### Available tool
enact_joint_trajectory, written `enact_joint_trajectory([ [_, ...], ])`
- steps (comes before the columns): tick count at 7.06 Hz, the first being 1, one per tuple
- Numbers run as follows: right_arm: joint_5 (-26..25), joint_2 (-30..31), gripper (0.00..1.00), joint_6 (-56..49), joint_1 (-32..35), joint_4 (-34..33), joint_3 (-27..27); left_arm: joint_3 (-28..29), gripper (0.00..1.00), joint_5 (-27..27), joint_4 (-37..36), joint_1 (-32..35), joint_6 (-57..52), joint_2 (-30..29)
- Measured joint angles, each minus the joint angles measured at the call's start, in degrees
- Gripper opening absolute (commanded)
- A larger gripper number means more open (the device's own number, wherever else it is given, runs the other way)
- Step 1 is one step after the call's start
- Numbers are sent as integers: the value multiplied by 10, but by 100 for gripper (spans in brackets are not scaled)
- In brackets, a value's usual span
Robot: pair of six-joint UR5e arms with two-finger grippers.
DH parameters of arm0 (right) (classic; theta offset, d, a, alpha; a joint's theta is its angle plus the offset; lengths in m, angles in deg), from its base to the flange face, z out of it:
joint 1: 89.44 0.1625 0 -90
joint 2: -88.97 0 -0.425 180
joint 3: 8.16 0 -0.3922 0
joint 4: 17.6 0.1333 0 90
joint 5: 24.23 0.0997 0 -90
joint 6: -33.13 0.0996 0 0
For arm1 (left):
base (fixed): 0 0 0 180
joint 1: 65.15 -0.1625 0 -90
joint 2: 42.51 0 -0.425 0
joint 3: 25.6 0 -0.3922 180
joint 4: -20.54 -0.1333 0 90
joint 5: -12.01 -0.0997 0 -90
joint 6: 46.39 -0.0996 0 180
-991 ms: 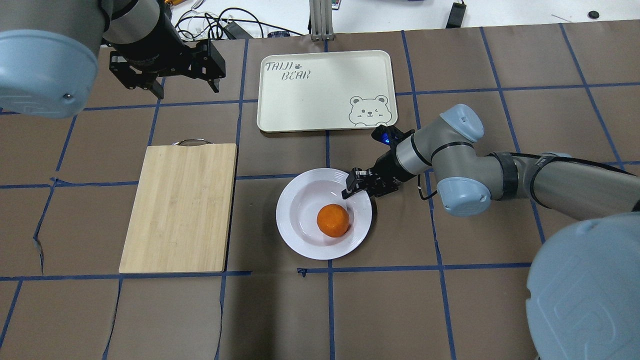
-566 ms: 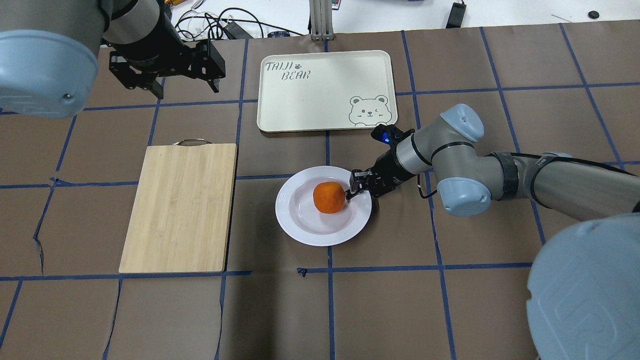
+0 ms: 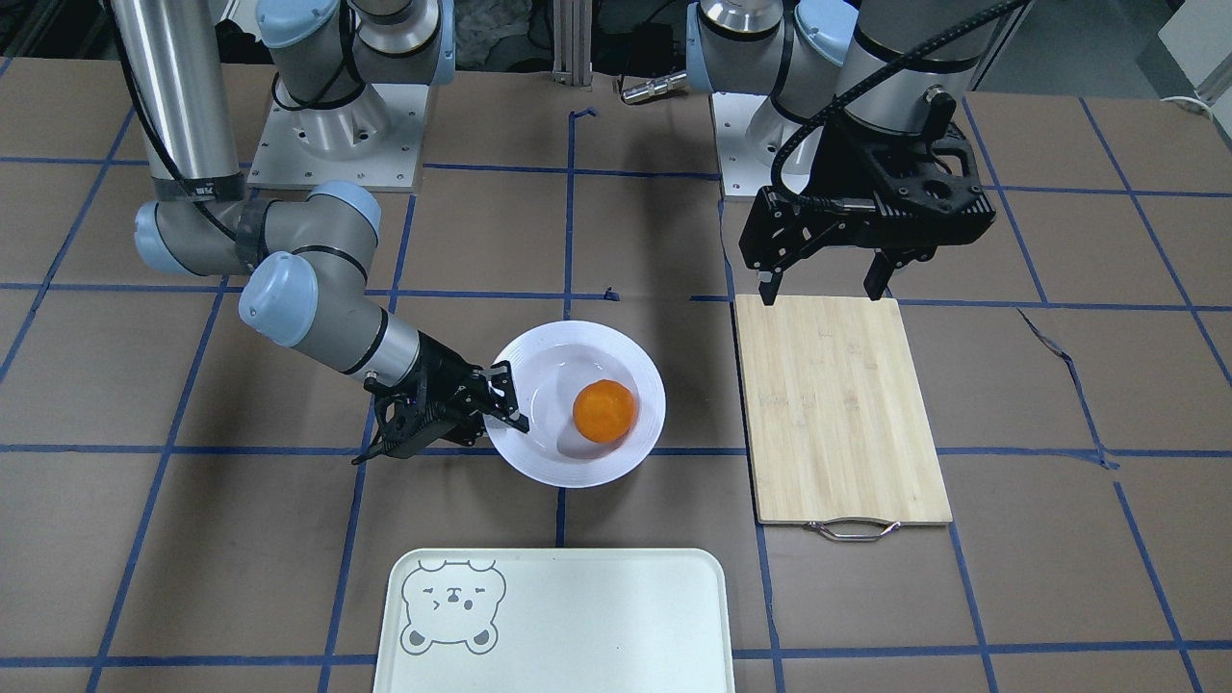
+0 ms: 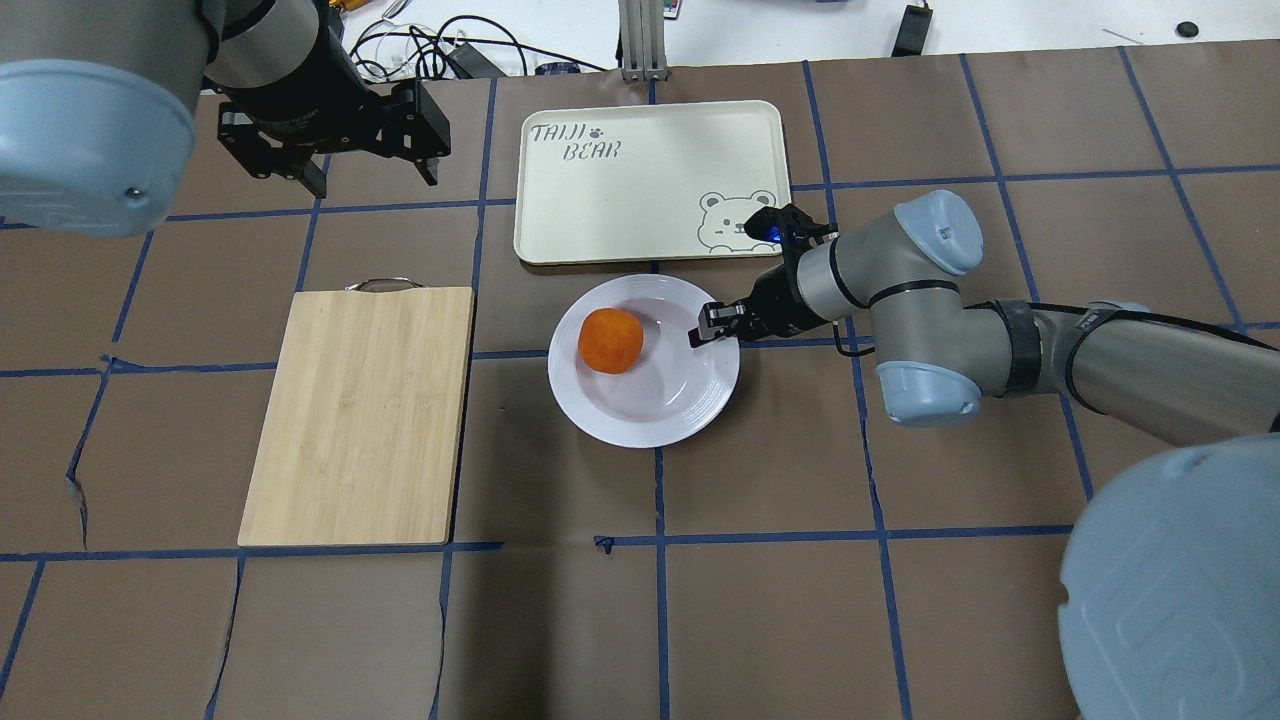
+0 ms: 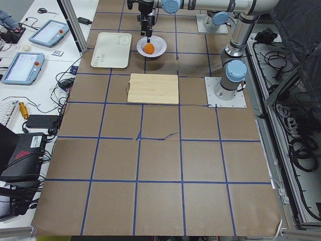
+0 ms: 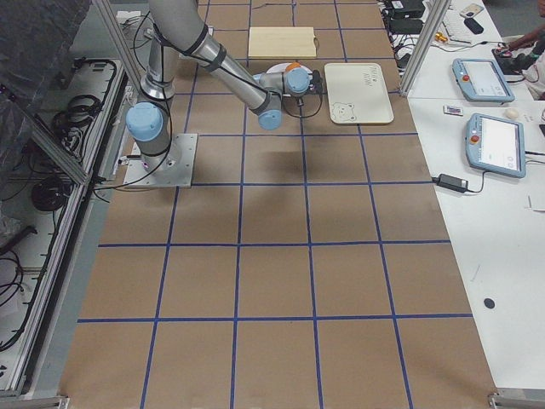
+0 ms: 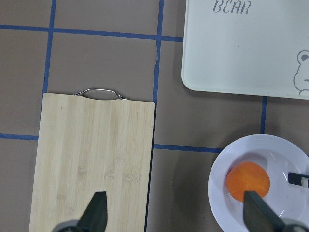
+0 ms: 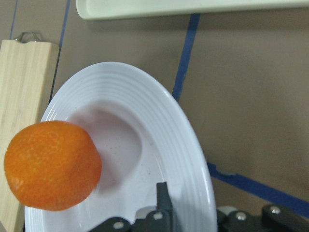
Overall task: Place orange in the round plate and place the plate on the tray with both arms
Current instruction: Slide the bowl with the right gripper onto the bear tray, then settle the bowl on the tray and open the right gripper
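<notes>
Right tool [image 4: 708, 332] is clamped on the rim of the round plate [image 4: 645, 432], mid-bench, just short of the tray [image 4: 650, 190] by the far edge. The orange [image 4: 610, 340] sits opposite the grip, so the plate's probably tipped. Left tool [image 4: 375, 183] hangs spread apart, not helping yet.

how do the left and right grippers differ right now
The left gripper is open and empty; the right gripper is shut on the rim of the round plate. The left gripper points down from high up; the right gripper lies low and tilted. Both are black two-finger grippers.
</notes>
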Motion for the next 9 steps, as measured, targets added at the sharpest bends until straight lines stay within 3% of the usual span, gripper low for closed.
enact_joint_trajectory([
  [2,1,0,0,35,0,-24,-33,0,100,0,0,0,0,0],
  [4,-1,-10,0,87,0,41,-111,-1,100,-1,0,0,0,1],
  [6,-1,-62,0,117,0,109,-217,-1,100,-1,0,1,0,1],
  [9,-2,-152,0,152,0,130,-345,-1,100,0,0,0,0,1],
])
